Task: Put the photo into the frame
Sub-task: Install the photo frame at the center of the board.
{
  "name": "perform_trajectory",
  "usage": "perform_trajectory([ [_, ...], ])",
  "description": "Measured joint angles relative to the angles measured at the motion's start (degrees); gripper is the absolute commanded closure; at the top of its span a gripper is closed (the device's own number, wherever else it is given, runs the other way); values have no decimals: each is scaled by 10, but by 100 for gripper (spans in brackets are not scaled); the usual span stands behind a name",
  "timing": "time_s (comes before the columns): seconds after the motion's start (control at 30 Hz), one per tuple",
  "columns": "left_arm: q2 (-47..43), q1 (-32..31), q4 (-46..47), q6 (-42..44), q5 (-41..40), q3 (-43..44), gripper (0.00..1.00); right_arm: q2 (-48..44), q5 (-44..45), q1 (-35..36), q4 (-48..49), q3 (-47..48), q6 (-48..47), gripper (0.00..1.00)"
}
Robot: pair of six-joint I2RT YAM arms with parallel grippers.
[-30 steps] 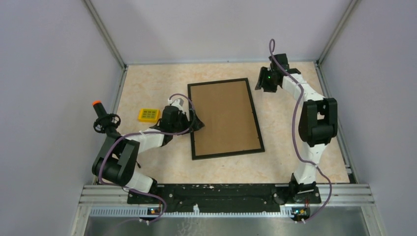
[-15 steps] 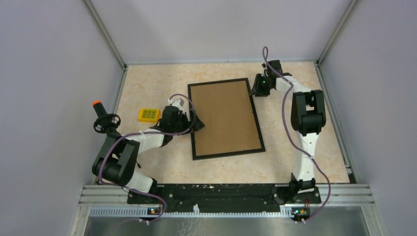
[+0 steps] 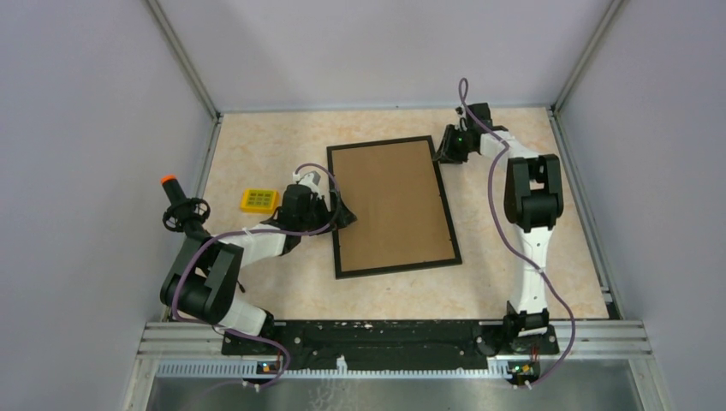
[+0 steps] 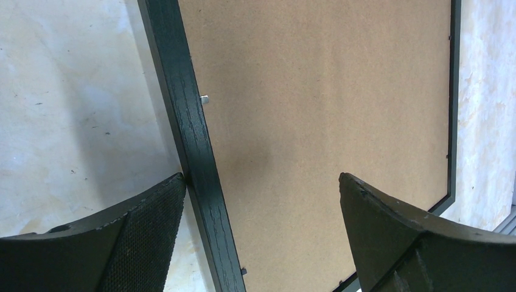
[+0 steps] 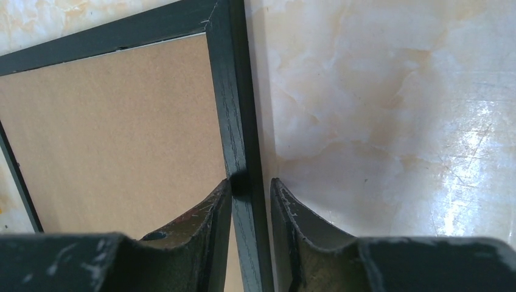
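The left claw (image 4: pixel 261 179) was nearest, hanging low over the counter (image 3: pixel 257 145) with its fingers spread wide. One finger (image 4: pixel 143 234) stood outside the left rail of the frame (image 3: pixel 398 267), and the other (image 4: pixel 395 237) stood over the brown backing board (image 3: pixel 389 201). The rail ran between them, and neither finger could be seen to touch it.

The frame lay flat, back side up, in the middle of the counter. Its long sides ran away from the arm bases, and the backing board filled it from rail to rail. In the left wrist view a small metal tab (image 4: pixel 204 99) showed at the inner edge of the left rail.

Left of the frame and apart from it sat a small yellow block (image 3: pixel 258 200). Further left, near the wall, stood a black handle with an orange tip (image 3: pixel 169 181).

At the far right corner of the frame, the right claw (image 5: pixel 251 182) was down on the right rail. Its fingers were drawn narrow, one on the board side and one on the counter side. They seemed to be pinching the rail, though shadow hid the exact contact.
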Motion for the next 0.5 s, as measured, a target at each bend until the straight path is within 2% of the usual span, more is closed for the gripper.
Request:
perform_trajectory([
  [0.37,0,0,0,0,1,0,2,8,-14,0,-7,10,-12,71],
  [0.5,0,0,0,0,4,0,2,32,2,8,-63,67,-35,71],
])
